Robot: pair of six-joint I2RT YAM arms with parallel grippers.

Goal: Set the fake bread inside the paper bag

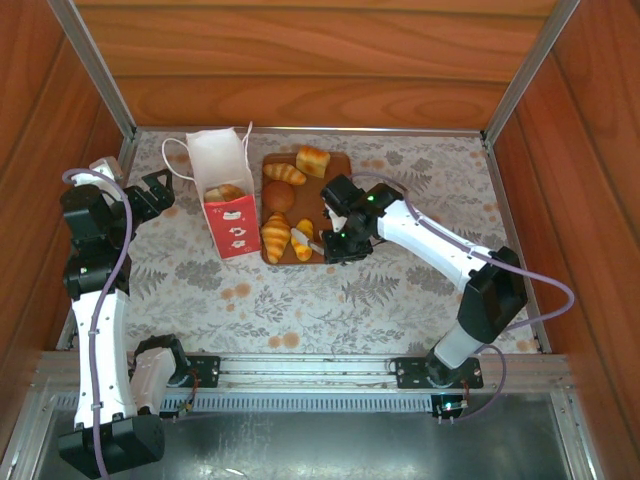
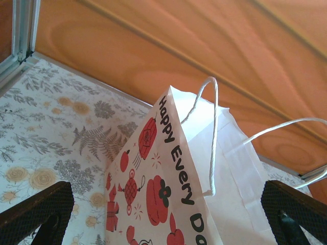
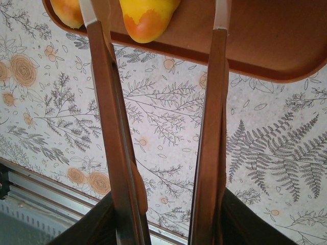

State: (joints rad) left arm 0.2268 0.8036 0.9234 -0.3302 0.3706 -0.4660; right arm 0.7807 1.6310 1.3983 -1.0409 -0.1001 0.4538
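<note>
Between the right gripper's [image 3: 163, 227] dark fingers [image 3: 89, 227] stand the two brown-handled arms of thin, metal-tipped tongs [image 3: 110, 127], clamped and squeezed partway together. A yellow-orange striped toy roll [image 3: 148, 18] lies between the tong tips, at the near edge of the flat brown rectangular board [image 3: 265, 46]. The overhead view places this gripper at the board's near right corner, with four more golden-brown toy pastries [image 1: 285, 173] lying on the board. On the other side, the left gripper [image 2: 163, 219] has its jaws spread fully and holds nothing. Its black fingertips [image 2: 36, 214] frame the small upright paper bag [image 2: 168, 168], which has a red-printed front, white sides and white cord handles. Overhead, this gripper stands just left of the bag, apart from it, and one pastry [image 1: 225, 192] lies in the bag's open mouth.
</note>
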